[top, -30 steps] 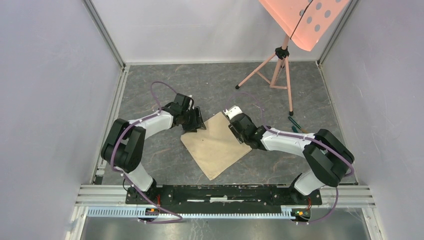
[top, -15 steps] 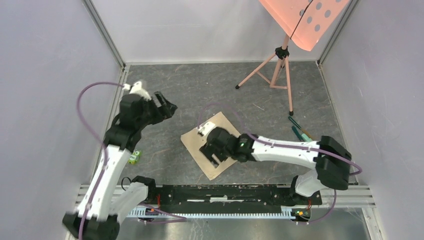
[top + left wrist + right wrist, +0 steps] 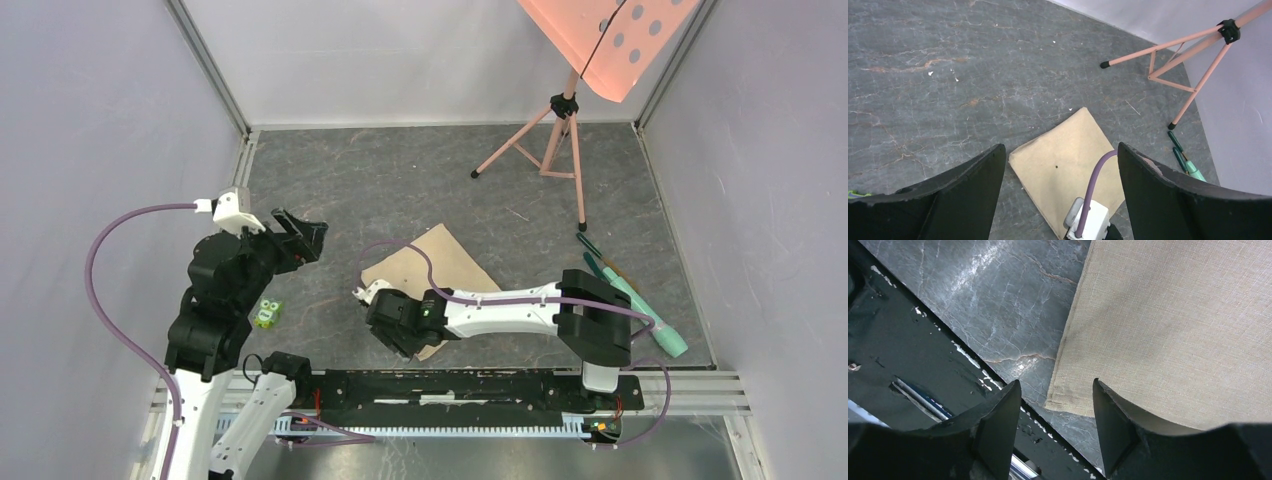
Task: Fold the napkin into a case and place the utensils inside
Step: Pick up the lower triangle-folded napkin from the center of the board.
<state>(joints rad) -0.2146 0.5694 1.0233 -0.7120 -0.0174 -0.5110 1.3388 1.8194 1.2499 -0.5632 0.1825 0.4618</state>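
One plain beige square of soft woven cloth, the napkin [image 3: 440,262], flat near the middle of the grey marbled stone counter [image 3: 400,180], turned corner-on to the arms. Not yet the narrow case, by the look of it: probably early in the folding.

Low over the napkin's near corner, the right claw [image 3: 398,328]. Seen from the right wrist [image 3: 1055,385] with jaws parted and nothing held, straddling the hemmed corner [image 3: 1173,330] where cloth meets bare stone. High up and off to the left, the left claw [image 3: 300,235], spread wide [image 3: 1060,147], empty, well apart from the cloth [image 3: 1063,160].

Off at the right edge, well apart from the napkin, the slim utensils [image 3: 600,265], too small to read clearly, beside a thick mint-green cylinder [image 3: 648,318]. At the left, near the left arm, a small green frog toy [image 3: 266,314].

Likely light and limp, with a coarse weave that should give the fingers some purchase. Expect sagging and draping once lifted, and sliding on the smooth stone if merely pushed. Best taken at a corner or along the hem, one finger slipped under and the layer pinched thin. Avoid the middle, since a pinch there would probably bunch it. Carry low, lay over and press down to set the crease. No fragility to fear, only wrinkles and skewed edges.
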